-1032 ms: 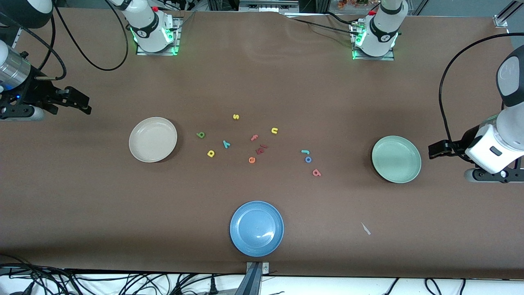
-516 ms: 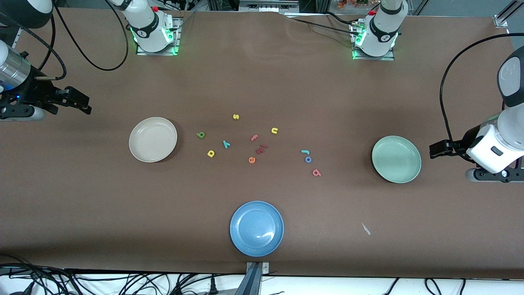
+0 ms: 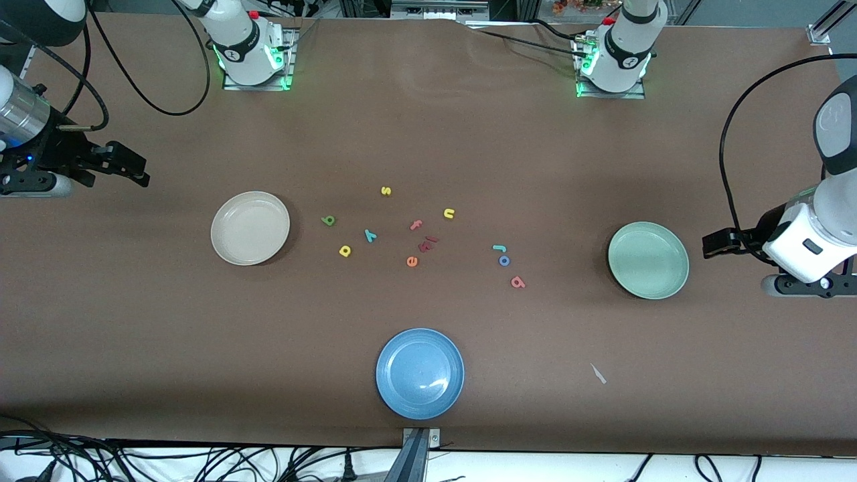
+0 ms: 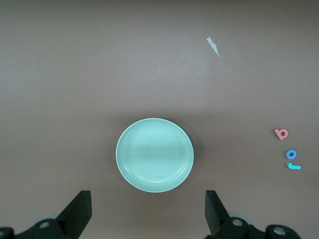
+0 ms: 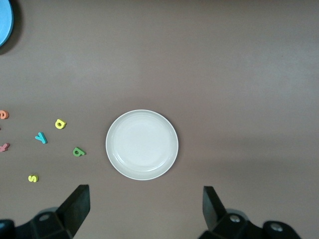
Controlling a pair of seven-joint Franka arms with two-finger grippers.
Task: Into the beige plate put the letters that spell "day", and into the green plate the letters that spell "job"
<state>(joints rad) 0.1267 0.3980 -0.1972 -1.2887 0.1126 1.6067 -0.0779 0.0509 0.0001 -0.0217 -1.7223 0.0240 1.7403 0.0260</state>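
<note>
Three plates sit on the brown table [image 3: 469, 134], none with anything in it: the beige plate [image 3: 250, 227] toward the right arm's end, the green plate [image 3: 648, 260] toward the left arm's end, and a blue plate [image 3: 420, 373] nearest the front camera, cut off at the edge of the right wrist view. Between the beige and green plates the foam letters lie scattered. The green d [image 3: 328, 220], teal y [image 3: 369, 235] and yellow a [image 3: 345, 251] lie near the beige plate; the teal j [image 3: 499, 248], blue o [image 3: 504, 261] and salmon b [image 3: 517, 282] lie closer to the green one. Among the spare letters, a dark red pair [image 3: 427, 244] is too small to read, perhaps two pieces touching. The right gripper [image 3: 127, 167] hangs at its table end, fingers apart and holding nothing. The left gripper [image 3: 715, 244], half hidden by its own arm, hangs beside the green plate, its fingers [image 4: 79, 211] spread wide.
</note>
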